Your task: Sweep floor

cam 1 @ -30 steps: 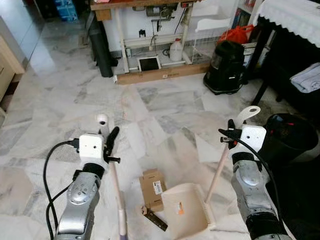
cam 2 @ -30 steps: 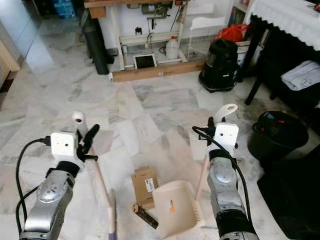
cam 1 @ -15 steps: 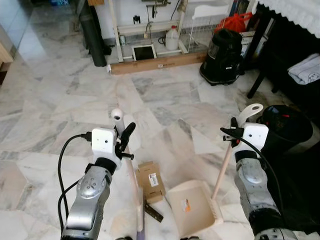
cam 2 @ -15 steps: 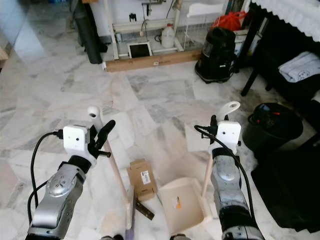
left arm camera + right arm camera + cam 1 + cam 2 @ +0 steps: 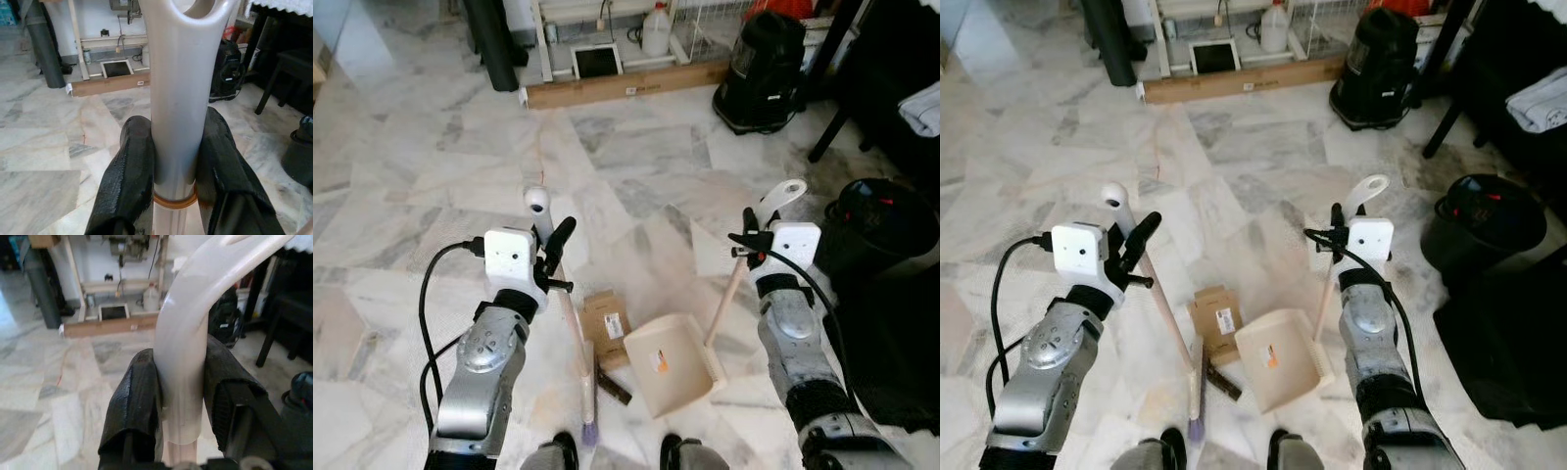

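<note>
Left gripper [image 5: 551,257]: closed around the upper end of the broom handle [image 5: 564,308]; in the left wrist view both black fingers [image 5: 128,171] press the pale shaft from either side.
Right gripper [image 5: 744,245]: clamped on the top of the dustpan handle [image 5: 728,296]; in the right wrist view the fingers [image 5: 136,401] flank the curved white grip.
Broom head [image 5: 586,406]: lower centre of the frame, on the floor, just left of the debris.
Dustpan [image 5: 672,363]: lower centre, mouth turned toward the debris, tray resting on the marble floor [image 5: 431,196].
Debris: a flattened cardboard box [image 5: 606,329] lies between broom and dustpan, touching the pan's left edge; a dark strip [image 5: 610,388] lies just below it.
Change: over the last second the view has tilted downward and closer, so the robot's feet [image 5: 555,455] now show at the bottom edge. The broom head now sits nearer the box than a second ago, and the pan has turned slightly.
Meaning for task: judged as the gathering step; the box is bracketed and not yet on the pan.
Surroundings: black vacuum cleaner [image 5: 766,61] at upper right; black bin [image 5: 878,223] at right edge; long cardboard carton [image 5: 622,84] and white jug [image 5: 655,28] at top centre.
Obstructions: the bin stands near the right arm; the feet sit close below the broom's sweep path.
</note>
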You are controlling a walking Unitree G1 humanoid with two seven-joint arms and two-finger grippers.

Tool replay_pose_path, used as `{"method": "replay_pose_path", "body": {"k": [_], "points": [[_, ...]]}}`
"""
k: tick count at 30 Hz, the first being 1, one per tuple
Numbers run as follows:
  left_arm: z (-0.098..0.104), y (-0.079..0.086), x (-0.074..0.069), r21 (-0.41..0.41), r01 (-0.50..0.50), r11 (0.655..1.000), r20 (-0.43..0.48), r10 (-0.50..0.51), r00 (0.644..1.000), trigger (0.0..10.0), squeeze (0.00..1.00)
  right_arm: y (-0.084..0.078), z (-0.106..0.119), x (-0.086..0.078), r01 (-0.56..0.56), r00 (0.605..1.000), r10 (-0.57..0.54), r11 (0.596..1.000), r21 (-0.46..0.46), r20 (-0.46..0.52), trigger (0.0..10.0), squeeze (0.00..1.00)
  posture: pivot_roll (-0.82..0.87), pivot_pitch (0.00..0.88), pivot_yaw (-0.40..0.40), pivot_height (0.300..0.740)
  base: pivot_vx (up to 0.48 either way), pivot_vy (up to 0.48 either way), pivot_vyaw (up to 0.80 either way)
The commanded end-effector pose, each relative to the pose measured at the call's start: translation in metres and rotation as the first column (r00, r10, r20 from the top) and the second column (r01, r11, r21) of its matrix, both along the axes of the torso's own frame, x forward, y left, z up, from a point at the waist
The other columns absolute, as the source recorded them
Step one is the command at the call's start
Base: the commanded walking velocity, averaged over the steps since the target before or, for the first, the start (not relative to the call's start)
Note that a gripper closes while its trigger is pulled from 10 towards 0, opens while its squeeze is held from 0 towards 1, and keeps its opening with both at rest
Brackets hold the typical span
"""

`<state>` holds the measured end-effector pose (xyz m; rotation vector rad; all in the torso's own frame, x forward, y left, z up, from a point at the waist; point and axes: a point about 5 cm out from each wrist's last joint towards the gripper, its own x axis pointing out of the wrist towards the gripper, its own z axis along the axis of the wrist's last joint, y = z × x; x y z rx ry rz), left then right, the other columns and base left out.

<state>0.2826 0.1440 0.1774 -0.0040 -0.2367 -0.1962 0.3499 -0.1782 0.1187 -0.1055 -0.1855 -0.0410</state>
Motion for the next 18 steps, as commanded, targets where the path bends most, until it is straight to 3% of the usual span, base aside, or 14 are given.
{"method": "replay_pose_path", "body": {"k": [1,8,15,18], "points": [[0.010,0.006,-0.006,-0.007,-0.014,1.000,0.029,0.014,0.999,10.0,0.00,0.004,-0.003,0.000,-0.018,1.000,0.018,1.000,-0.015,-0.008,10.0,0.00,0.04,0.368,0.003,0.740,0.000,0.000,0.00],[0.023,0.025,-0.014,0.043,-0.063,0.997,0.055,0.061,0.997,10.0,0.00,0.006,-0.008,-0.003,-0.022,1.000,0.022,0.999,-0.045,-0.013,10.0,0.00,0.07,0.395,0.014,0.740,0.000,0.000,0.00],[0.031,0.043,-0.010,0.078,-0.149,0.986,0.102,0.140,0.985,10.0,0.00,0.006,-0.010,-0.004,-0.024,1.000,0.024,0.998,-0.050,-0.013,10.0,0.00,0.06,0.404,0.013,0.740,0.000,0.000,0.00],[0.029,0.052,-0.007,0.131,-0.181,0.975,0.104,0.168,0.980,10.0,0.00,0.003,-0.011,-0.004,-0.020,1.000,0.019,0.998,-0.058,-0.007,10.0,0.00,0.05,0.404,0.008,0.740,0.000,0.000,0.00]]}}
